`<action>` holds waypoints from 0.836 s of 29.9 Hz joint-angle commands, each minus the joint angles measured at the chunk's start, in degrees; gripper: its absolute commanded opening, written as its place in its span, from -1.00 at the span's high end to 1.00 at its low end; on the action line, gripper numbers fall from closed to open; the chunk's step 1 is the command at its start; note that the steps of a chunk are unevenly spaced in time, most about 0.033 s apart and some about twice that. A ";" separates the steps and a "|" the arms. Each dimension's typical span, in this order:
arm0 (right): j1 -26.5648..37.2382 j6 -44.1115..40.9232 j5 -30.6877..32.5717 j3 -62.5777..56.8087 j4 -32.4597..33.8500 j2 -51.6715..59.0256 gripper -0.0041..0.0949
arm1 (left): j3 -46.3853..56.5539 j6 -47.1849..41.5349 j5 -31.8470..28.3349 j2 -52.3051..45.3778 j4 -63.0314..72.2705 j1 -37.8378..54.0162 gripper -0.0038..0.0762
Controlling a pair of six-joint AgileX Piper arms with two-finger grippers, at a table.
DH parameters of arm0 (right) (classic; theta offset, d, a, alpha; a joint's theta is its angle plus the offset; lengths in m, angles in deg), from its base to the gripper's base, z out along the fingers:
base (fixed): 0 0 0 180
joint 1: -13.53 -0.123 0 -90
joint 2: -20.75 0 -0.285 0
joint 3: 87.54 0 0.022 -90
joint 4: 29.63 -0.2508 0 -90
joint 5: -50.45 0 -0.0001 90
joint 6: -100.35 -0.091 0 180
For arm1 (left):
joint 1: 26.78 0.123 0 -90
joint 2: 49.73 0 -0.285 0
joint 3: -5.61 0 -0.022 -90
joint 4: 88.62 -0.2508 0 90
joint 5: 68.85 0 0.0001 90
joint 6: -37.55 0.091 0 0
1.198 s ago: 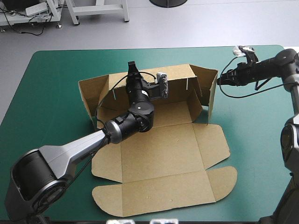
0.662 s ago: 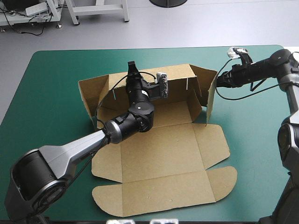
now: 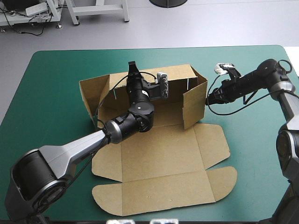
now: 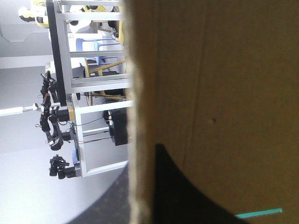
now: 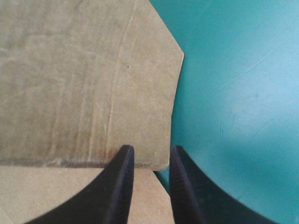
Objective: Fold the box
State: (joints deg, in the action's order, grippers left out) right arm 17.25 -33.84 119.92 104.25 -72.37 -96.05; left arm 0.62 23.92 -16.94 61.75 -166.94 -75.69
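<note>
The box [image 3: 159, 149] sits mid-frame, 1 back wall [image 3: 180, 86] raised. The left gripper [image 3: 132, 69] pinches its top edge. The right gripper [image 3: 207, 99], fingers narrowly apart, presses the right flap [image 3: 194, 108]. The board looks light, stiff and creasable; I'd grip the edges.

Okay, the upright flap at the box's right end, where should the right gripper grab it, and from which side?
I'd take the flap by its free top edge, coming from above, one finger on each face: it stands upright and thin, that edge bare. The right gripper, outside it, looks well placed.
</note>
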 commanded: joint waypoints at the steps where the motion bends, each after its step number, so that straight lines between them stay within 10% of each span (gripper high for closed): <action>1: -0.05 0.41 2.17 0.81 -2.76 3.54 0.42 | -1.59 -0.94 0.46 -2.67 -3.96 0.18 0.92; 25: -6.05 -1.89 2.17 0.81 2.00 3.88 0.42 | -1.59 -1.41 0.33 -2.67 -3.96 0.18 0.92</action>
State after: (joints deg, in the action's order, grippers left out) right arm 11.45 -35.79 119.46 103.85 -68.20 -95.99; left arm 0.64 23.79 -17.19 61.75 -166.98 -75.69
